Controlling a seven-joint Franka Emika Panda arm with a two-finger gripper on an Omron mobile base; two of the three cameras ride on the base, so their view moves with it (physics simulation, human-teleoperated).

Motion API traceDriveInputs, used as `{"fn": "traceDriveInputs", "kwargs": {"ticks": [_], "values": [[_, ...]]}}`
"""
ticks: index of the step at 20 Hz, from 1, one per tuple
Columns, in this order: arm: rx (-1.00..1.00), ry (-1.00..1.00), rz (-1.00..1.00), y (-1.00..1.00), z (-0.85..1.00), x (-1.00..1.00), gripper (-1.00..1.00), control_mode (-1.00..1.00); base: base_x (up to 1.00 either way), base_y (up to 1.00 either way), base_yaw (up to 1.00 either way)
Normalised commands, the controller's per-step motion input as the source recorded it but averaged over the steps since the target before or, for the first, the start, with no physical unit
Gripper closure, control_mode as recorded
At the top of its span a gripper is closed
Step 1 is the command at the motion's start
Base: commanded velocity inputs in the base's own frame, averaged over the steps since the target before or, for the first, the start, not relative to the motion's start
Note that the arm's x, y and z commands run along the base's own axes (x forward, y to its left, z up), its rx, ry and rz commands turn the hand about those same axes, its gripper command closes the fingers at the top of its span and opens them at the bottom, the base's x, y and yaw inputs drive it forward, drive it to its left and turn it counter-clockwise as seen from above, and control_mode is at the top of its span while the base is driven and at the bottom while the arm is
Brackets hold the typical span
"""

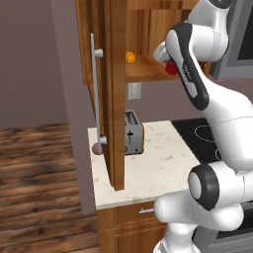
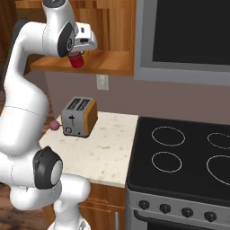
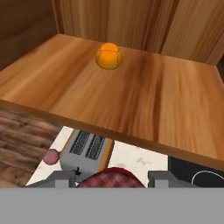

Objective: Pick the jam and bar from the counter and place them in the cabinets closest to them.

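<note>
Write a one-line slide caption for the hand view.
Claw holding the red jam jar at the front edge of the cabinet shelf, an orange ball resting farther back.

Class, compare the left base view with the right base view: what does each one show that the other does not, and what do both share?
Only the left base view shows the open cabinet door with its long silver handle and the small orange object on the shelf. Only the right base view shows the oven knobs and the whole stovetop. Both share the jam at the shelf edge, the toaster, the pinkish ball and the counter.
</note>
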Motion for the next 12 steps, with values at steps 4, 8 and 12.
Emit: {"fn": "traceDriveInputs", "kwargs": {"ticks": [4, 8, 12], "values": [[0.00, 0.08, -0.03, -0.03, 0.00, 0.76, 1.00, -1.00, 0.00, 0.00, 0.00], [0.01, 0.08, -0.02, -0.03, 0.00, 0.67, 1.00, -1.00, 0.00, 0.00, 0.00], [0.01, 0.07, -0.02, -0.03, 0.00, 0.59, 1.00, -1.00, 0.00, 0.00, 0.00]]}}
